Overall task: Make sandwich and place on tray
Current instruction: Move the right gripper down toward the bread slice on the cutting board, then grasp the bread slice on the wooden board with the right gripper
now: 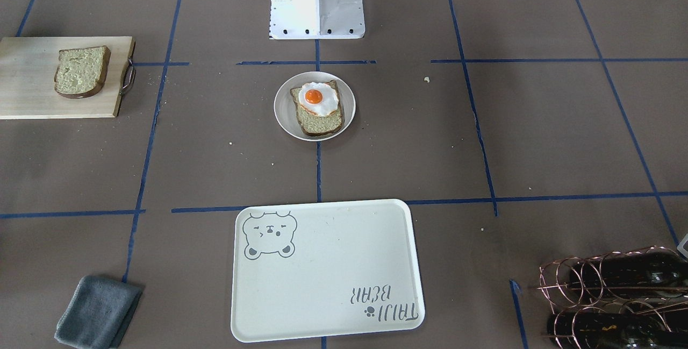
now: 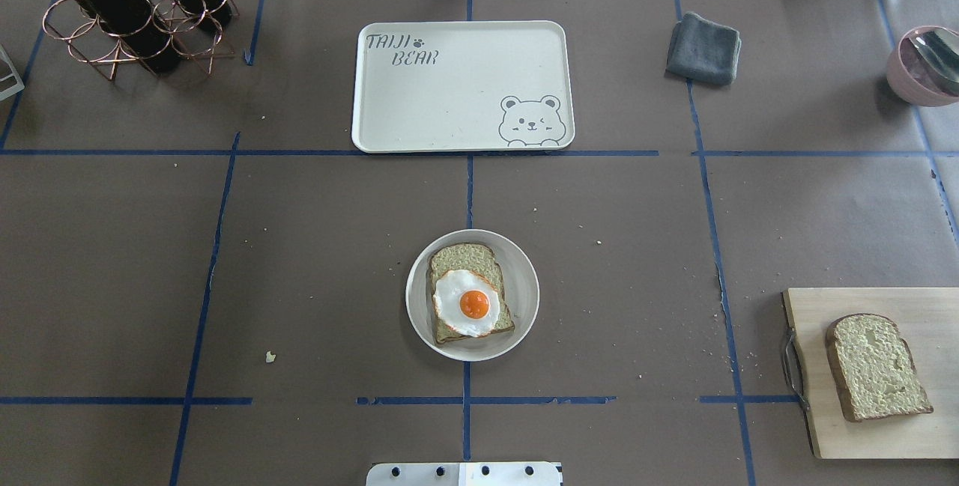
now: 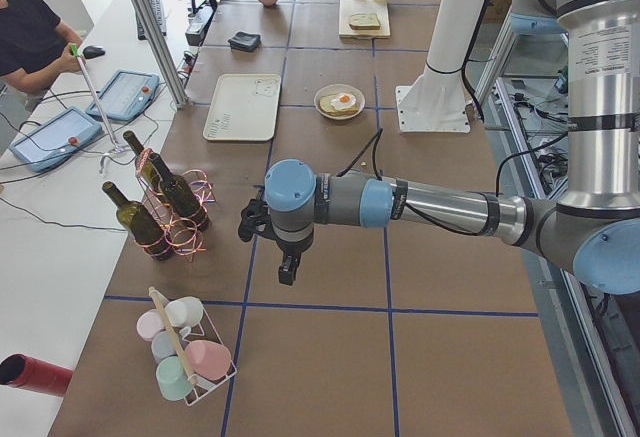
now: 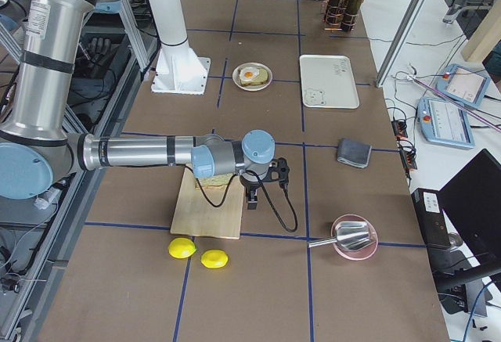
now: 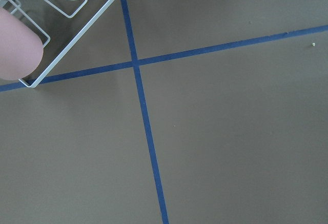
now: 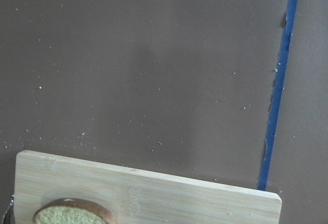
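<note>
One bread slice point(image 2: 462, 259) lies on a small round white plate point(image 2: 523, 299) at the table's middle, with the fried egg point(image 2: 468, 304) on top of it. The other bread slice point(image 2: 876, 366) rests on a wooden board point(image 2: 921, 306) on the robot's right. The cream bear tray point(image 2: 449, 96) sits bare at the far side. My left gripper point(image 3: 288, 273) hangs over bare table near a cup rack. My right gripper point(image 4: 252, 199) hangs at the board's edge, beside its slice point(image 6: 72, 215). Whether either is open or shut I cannot tell.
A copper rack of wine bottles point(image 2: 127, 7) stands far left. A grey cloth point(image 2: 704, 48) and a pink bowl with a metal scoop point(image 2: 925, 67) sit far right. Two lemons point(image 4: 196, 252) lie beyond the board. A wire rack of cups point(image 3: 185, 352) stands near the left gripper.
</note>
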